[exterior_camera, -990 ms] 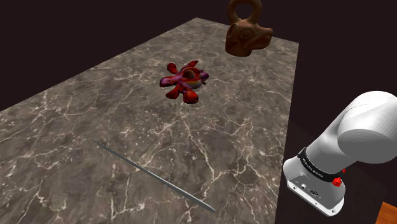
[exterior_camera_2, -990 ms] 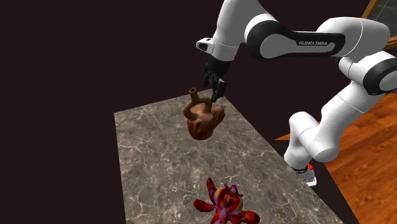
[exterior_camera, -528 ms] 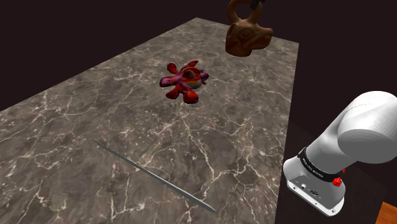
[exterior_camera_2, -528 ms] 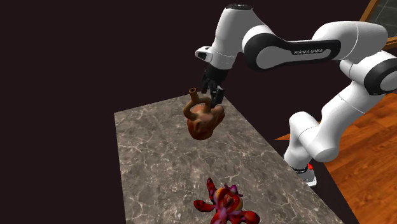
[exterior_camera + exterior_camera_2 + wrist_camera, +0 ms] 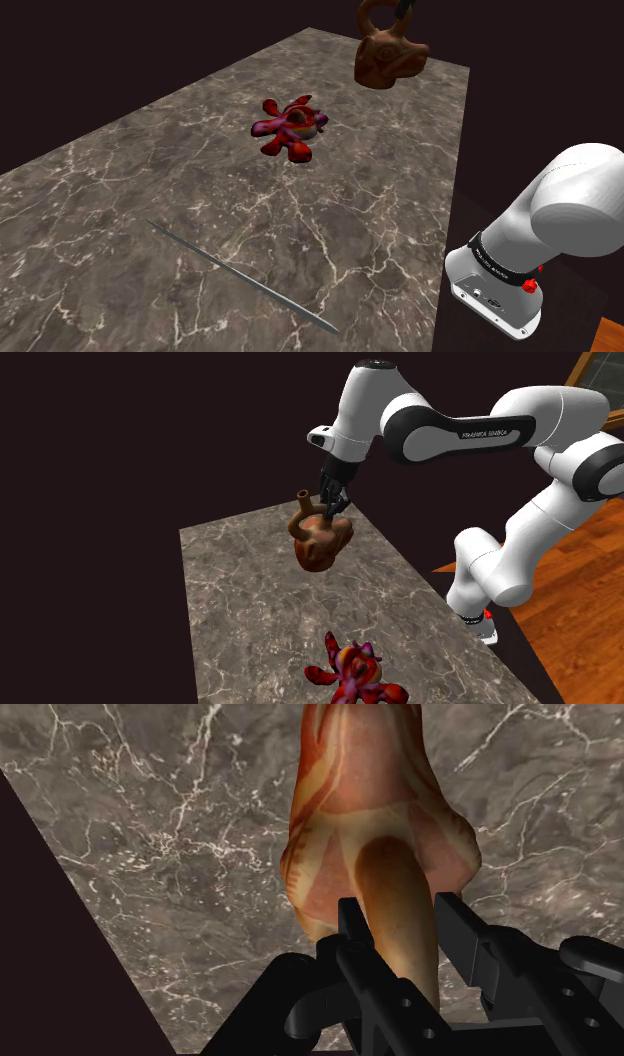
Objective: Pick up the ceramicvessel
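Clearly, from the shoulder view's left, a thin grey rod [image 5: 240, 277] and a red toy figure [image 5: 290, 127] lie on the marble table [image 5: 120, 180], while the brown vessel [image 5: 388, 60] rests on its far end with the gripper's open fingers on either side of its loop handle [image 5: 383, 15].

Home-like interior, dark veined marble tabletop [image 5: 120, 210], warm wooden plank floor [image 5: 590, 614] beside it, dim surroundings
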Controlling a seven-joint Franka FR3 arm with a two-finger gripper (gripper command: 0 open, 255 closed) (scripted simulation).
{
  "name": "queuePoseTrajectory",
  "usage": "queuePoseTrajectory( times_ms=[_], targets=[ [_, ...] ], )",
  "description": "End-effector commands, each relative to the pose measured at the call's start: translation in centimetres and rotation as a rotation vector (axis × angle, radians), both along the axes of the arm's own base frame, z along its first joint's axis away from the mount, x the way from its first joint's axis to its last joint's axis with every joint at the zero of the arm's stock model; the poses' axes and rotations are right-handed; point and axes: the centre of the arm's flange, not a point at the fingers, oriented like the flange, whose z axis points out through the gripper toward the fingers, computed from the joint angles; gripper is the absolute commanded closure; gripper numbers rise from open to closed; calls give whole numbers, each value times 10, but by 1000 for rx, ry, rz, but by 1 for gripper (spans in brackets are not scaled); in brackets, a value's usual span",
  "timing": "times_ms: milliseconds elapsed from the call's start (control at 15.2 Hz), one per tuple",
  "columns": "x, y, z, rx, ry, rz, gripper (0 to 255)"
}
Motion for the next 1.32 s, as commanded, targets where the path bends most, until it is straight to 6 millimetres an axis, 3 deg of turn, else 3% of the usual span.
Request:
queuePoseTrajectory(
  times_ms=[0,132,1122,1254],
  targets=[
    [0,0,-1,0,1,0,255],
    [0,0,0,0,1,0,255],
    [0,0,79,0,1,0,255],
    [0,0,80,0,1,0,255]
  ],
)
